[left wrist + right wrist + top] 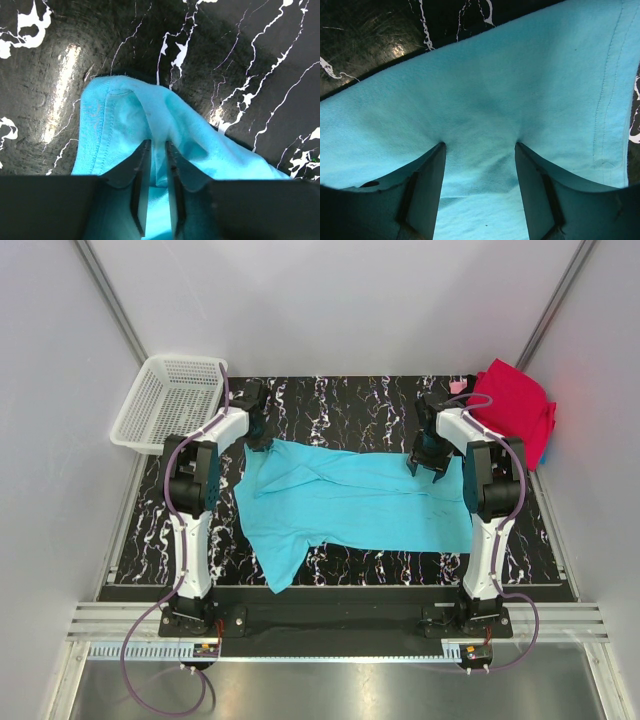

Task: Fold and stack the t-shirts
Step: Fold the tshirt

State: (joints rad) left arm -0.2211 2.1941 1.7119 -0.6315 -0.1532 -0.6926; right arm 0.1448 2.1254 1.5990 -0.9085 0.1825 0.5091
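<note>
Left end effector (157, 145) is clamped on the far-left corner of the turquoise t-shirt (370, 502); right end effector (480, 146) is partly open, tips on the far-right edge, likely pre-grasp for the fold.

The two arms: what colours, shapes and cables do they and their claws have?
The left arm and right arm look alike: white links, black joint housings, black bases. A purple cable loops from each base up the arm. The left claw and right claw each have two dark, flat, tapering fingers.
</note>
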